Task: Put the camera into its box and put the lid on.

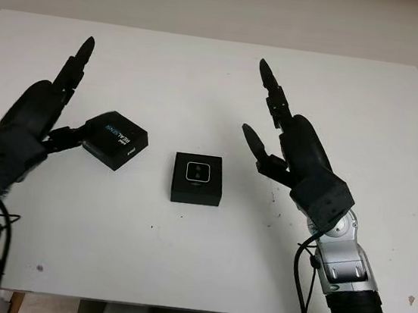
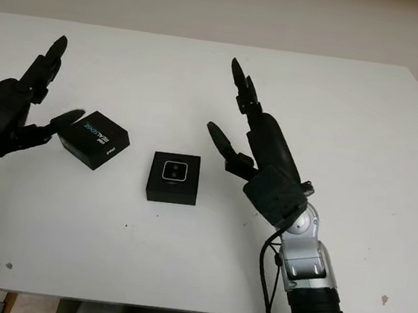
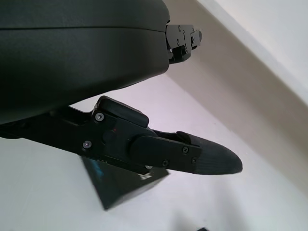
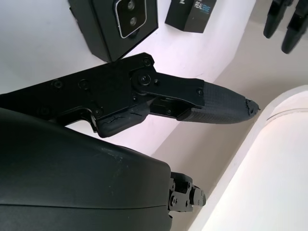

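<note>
1. A white desk point(image 1: 204, 72) stands before a plain pale wall.
2. The black box point(image 1: 198, 179) sits near the middle of the desk, toward its front edge, with the camera point(image 1: 199, 172) already lying in it, lens side up.
3. The lid point(image 1: 115, 140), printed REALSENSE, lies just beside the box on the side of the desk's left edge, slightly tilted.
4. The left hand point(image 1: 25, 130) is open beside the lid, its thumb tip well above the lid, fingers point(image 1: 74, 71) spread and pinching nothing.
5. The right hand point(image 1: 300, 156) hovers open beyond the box's other side, fingers spread.
6. Judged step: lidding remains. The next move calls for the left hand to grasp the lid, carry it over the box and square it before lowering.
</note>
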You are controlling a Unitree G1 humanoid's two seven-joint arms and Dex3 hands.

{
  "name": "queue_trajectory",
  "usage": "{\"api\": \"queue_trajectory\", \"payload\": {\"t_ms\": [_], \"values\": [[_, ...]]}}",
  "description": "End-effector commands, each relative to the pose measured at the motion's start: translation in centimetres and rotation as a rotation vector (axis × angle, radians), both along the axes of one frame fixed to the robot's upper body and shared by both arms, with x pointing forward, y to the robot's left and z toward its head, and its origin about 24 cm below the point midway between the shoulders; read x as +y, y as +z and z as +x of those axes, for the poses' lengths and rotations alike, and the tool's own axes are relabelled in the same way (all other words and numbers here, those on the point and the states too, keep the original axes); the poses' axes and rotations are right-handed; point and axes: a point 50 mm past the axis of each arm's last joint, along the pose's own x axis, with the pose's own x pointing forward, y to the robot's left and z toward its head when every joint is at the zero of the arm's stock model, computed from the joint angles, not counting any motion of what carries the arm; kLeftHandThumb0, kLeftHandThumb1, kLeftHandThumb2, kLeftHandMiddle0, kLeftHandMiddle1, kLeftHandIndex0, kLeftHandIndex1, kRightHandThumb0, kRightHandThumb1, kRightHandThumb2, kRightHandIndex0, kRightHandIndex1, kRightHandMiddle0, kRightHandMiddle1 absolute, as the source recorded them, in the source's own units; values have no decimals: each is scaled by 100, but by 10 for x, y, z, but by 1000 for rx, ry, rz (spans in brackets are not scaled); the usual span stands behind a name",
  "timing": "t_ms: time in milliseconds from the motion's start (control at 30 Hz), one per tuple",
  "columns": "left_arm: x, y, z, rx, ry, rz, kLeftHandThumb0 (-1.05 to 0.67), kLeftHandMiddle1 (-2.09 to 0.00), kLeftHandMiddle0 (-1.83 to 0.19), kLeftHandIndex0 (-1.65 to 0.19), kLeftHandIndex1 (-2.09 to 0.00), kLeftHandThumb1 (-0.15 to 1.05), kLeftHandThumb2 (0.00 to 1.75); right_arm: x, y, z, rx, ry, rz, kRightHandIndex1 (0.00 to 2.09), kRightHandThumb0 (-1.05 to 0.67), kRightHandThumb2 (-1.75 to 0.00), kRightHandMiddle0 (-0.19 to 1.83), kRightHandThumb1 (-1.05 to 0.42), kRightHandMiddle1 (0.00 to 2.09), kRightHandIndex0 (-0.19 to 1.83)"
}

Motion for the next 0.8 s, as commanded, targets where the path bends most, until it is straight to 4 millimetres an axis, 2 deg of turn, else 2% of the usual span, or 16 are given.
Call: {"api": "queue_trajectory", "payload": {"t_ms": [0,167,300,400,533,767], "values": [[6,14,4,24,-32,44,-87,-5,15,15,-5,97,5,-3,5,-1,3,-1,10,3,-92,-69,-18,-105,4,-19],[8,29,16,156,-123,231,-82,-1,19,18,-1,92,4,-6,5,-1,40,-10,27,0,-92,-68,-18,-105,4,-19],[2,37,29,232,-147,396,-85,0,19,19,0,90,4,-7,4,-1,46,-13,39,0,-91,-68,-18,-105,5,-19],[-4,41,37,241,-164,526,-88,0,19,19,0,92,5,-8,4,-1,61,-14,49,0,-90,-67,-19,-105,5,-19],[-14,44,48,231,-208,625,-79,0,19,19,0,88,4,-9,4,0,70,-12,69,0,-92,-66,-19,-105,5,-19],[-35,44,64,184,-251,837,-77,0,19,19,0,86,4,-12,7,-1,73,9,158,0,-91,-65,-19,-105,0,-19]]}}
